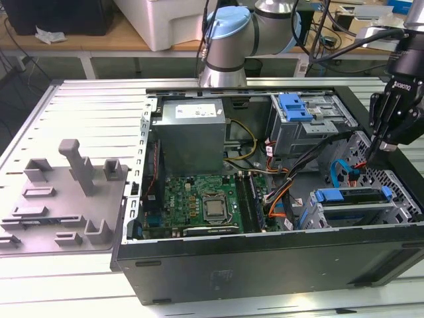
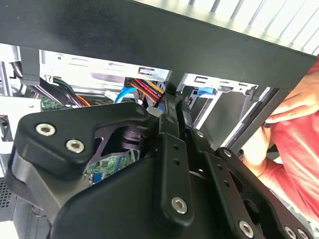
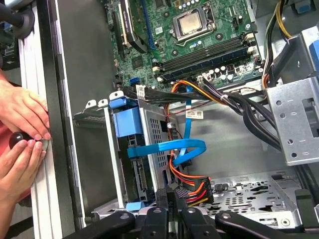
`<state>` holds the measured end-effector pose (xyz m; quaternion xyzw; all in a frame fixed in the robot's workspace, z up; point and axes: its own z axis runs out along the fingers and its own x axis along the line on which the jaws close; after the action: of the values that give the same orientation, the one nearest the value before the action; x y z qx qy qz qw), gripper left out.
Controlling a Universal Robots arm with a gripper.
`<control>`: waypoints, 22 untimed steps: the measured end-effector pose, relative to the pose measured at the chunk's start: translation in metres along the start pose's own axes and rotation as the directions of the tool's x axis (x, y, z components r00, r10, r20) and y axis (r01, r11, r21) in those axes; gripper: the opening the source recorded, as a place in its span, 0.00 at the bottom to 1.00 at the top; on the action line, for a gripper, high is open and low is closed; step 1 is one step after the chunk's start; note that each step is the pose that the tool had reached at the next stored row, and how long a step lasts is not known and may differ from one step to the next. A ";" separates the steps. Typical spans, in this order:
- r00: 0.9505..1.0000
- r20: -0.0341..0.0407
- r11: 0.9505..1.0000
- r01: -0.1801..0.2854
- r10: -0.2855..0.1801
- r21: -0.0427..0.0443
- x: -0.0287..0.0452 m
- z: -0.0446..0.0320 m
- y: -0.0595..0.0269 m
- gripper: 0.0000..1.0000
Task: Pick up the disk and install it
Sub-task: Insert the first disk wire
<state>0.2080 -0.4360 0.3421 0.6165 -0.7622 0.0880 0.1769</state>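
Cluttered workbenches in the back, and up front a ribbed aluminium table point(image 1: 93, 106) with an open black steel computer case point(image 1: 265, 265) lying on its side. The disk point(image 1: 350, 207), a flat silver slab in a blue plastic carrier, sits on edge in the metal drive cage point(image 1: 306, 215), in the case's near corner on the exterior view's right. Can't tell if it's fully home.

The gripper point(image 1: 371, 156) hangs just behind that cage. Its black fingers are closed on something thin I can't make out, and the tips are right at the red/orange/yellow power leads point(image 3: 192, 186) and the flat blue data cable point(image 3: 169, 148).

My worry is those soft, loopy cables. Any sideways move could hook one and yank a connector, or scrape the green motherboard point(image 1: 199, 205). Thin sheet-metal edges everywhere too. Also a person's hands point(image 3: 22, 117) are at the table's edge beside the case, close to the arm, so a pinch is possible if it swings that way.
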 end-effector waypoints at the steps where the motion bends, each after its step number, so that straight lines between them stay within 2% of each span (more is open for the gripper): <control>1: 1.000 0.000 1.000 0.000 0.000 0.000 0.0000 0.0000 0.0000 0.17; 6: 1.000 -0.003 1.000 0.000 0.000 0.000 0.0000 0.0002 0.0004 0.17; 15: 1.000 -0.004 1.000 0.000 0.000 0.000 0.0018 0.0013 0.0076 0.17; 18: 1.000 -0.004 1.000 0.003 -0.003 0.002 0.0039 0.0023 0.0092 0.17; 22: 1.000 -0.004 1.000 0.011 -0.011 0.008 0.0101 0.0050 0.0123 0.17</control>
<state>0.1935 -0.4442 0.3423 0.6211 -0.7582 0.0913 0.1761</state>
